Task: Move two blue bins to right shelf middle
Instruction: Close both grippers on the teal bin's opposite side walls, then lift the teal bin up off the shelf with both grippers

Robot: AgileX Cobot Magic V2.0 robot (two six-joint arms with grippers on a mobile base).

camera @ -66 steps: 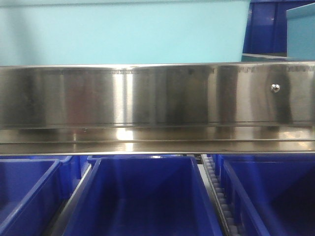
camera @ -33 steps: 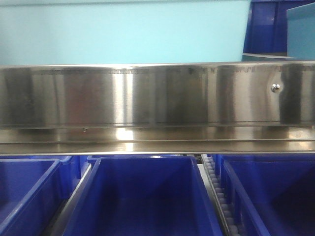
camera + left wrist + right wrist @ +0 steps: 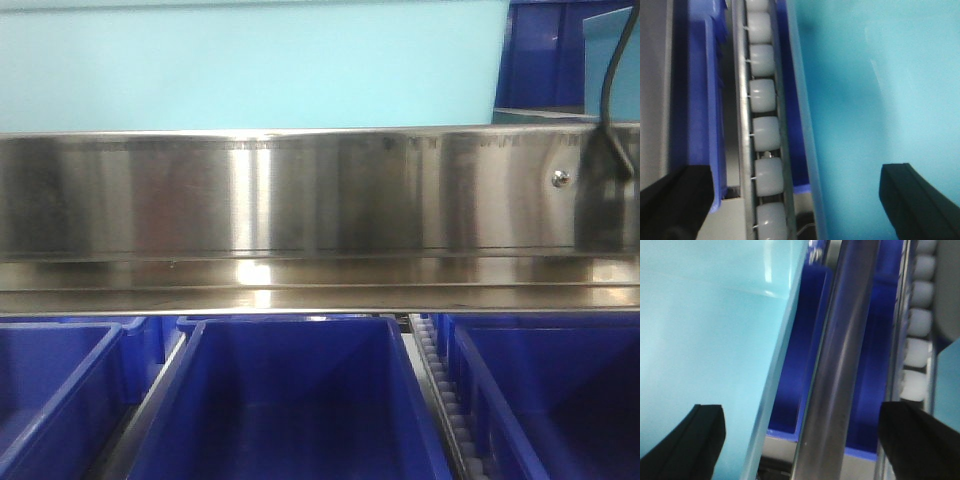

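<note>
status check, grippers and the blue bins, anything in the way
Left gripper open, right gripper open. Pale bin up behind the rail. Black cable hanging across rail's right end.

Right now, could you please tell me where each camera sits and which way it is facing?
Front view: faces the steel shelf rail head-on, pale blue bin above, dark blue bins below; a black cable hangs at right.
Left wrist: looks past the open left claw along a pale bin wall and white roller track.
Right wrist: looks past the open right claw along a pale bin wall and steel bar.
Shared: both wrist views show pale wall and rollers.
</note>
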